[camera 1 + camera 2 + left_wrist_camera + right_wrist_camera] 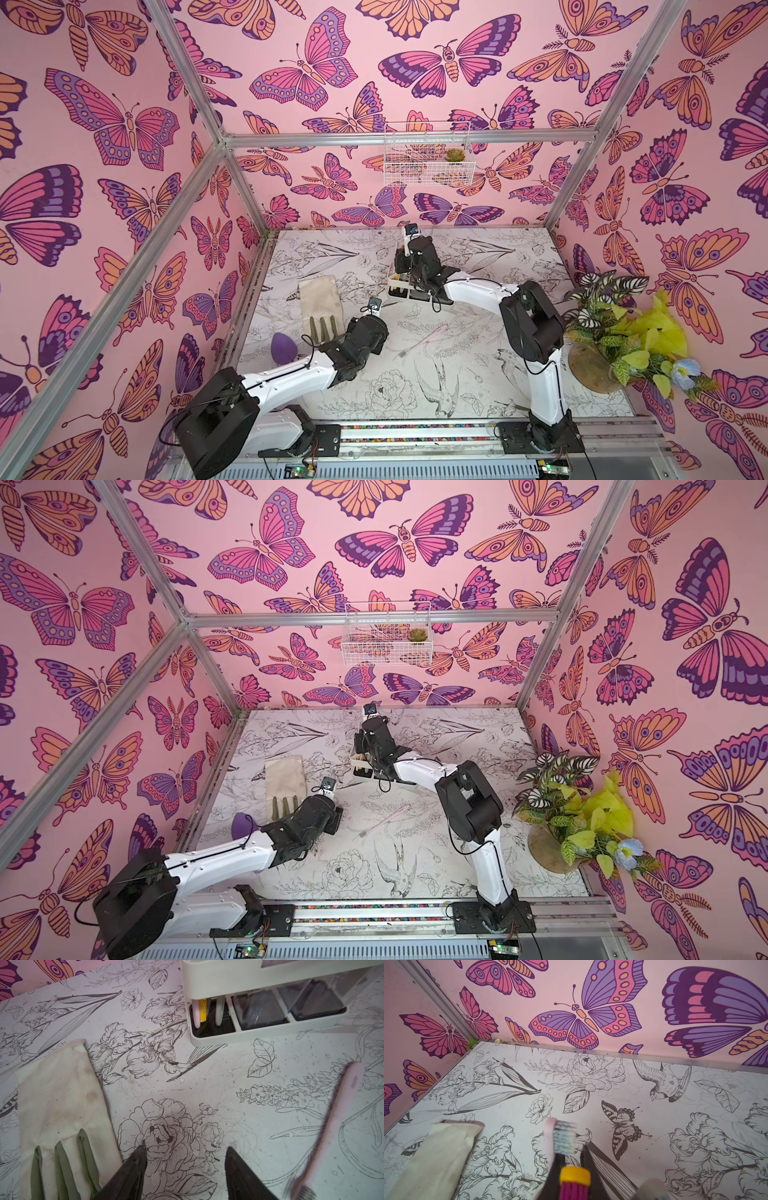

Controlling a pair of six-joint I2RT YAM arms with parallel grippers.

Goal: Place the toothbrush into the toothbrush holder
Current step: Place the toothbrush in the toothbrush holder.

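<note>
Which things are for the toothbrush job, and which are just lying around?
For the job: toothbrush holder, upright toothbrush, loose pink toothbrush.
Just lying about: glove, purple sponge, potted plant, wire basket.

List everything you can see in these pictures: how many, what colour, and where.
toothbrush holder: one, white with two clear-grey cups, far middle of the table.
standing toothbrush: one, pink, upright in the holder's slot section.
loose toothbrush: one, pink, flat on the table.
yellow item: one, yellow and magenta, in the slot section.
pale handle: one, whitish, same section.
glove: one, cream with green fingers, table's left side.
sponge: one, purple, beside the glove.
wire basket: one, white, back wall.
succulent: one, green, in the basket.
plant: one, green and yellow, table's right edge.
left gripper: open, empty, above the table.
right gripper: shut on the yellow item.
</note>
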